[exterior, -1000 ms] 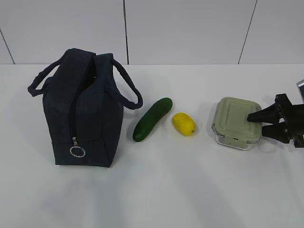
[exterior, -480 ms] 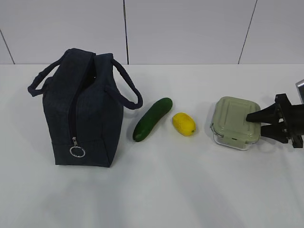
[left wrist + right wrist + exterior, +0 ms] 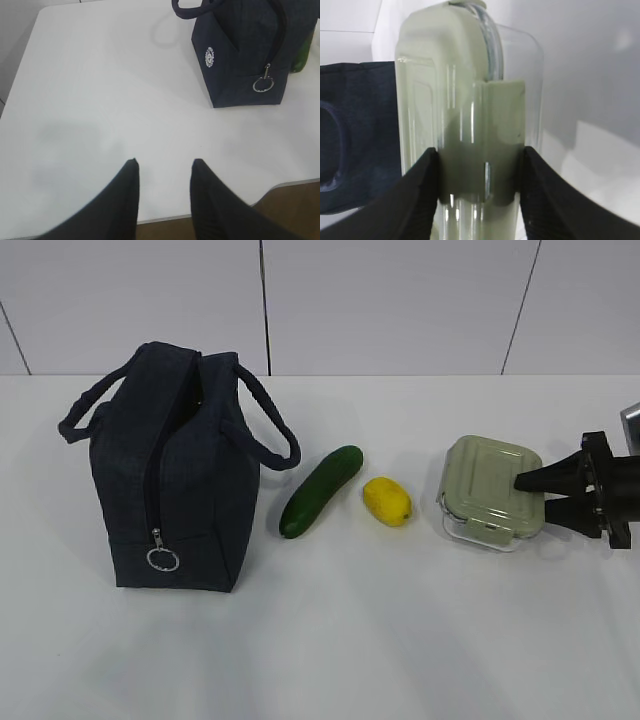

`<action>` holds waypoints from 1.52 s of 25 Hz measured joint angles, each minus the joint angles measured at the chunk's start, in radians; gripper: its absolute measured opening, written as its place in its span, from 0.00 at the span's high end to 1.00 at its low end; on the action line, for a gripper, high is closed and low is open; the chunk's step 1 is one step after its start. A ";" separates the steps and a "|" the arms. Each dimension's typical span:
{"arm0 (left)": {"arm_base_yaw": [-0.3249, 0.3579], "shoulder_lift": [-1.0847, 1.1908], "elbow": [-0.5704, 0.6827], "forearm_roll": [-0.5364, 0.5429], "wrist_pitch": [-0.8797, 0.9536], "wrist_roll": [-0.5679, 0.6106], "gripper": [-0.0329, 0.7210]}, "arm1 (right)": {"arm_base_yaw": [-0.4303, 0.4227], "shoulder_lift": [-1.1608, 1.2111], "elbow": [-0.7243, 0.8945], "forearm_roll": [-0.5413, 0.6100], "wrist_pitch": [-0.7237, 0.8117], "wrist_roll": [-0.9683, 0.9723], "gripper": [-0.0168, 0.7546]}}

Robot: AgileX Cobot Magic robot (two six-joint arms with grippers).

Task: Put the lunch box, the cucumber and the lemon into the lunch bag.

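The lunch box (image 3: pixel 490 492), clear with a sage-green lid, is at the right, tilted with its right side lifted off the table. My right gripper (image 3: pixel 530 495) is shut on its right edge; in the right wrist view the box (image 3: pixel 470 115) fills the frame between the fingers (image 3: pixel 427 175). The cucumber (image 3: pixel 321 490) and the lemon (image 3: pixel 387 501) lie side by side in the middle. The navy lunch bag (image 3: pixel 170 475) stands at the left, its zipper down and top open. My left gripper (image 3: pixel 162 167) is open and empty over the table's near-left edge, apart from the bag (image 3: pixel 245 55).
The white table (image 3: pixel 380 640) stretches in front of the objects. The table's edge (image 3: pixel 290 184) and brown floor show under the left gripper. A grey panelled wall (image 3: pixel 400 300) rises behind.
The right gripper has lifted the lunch box slightly and shifted it left; the box now tilts. Bag, cucumber and lemon have not moved.
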 joint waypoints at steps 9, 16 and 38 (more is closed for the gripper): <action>0.000 0.009 0.000 -0.159 -0.016 0.000 0.63 | 0.000 0.000 0.000 0.000 0.019 0.000 0.52; 0.000 0.114 -0.009 -0.218 -0.029 0.000 0.63 | 0.000 -0.026 0.000 -0.002 0.019 0.000 0.52; 0.000 0.810 -0.322 -0.296 -0.191 0.049 0.49 | 0.190 -0.239 0.000 0.007 0.040 0.064 0.53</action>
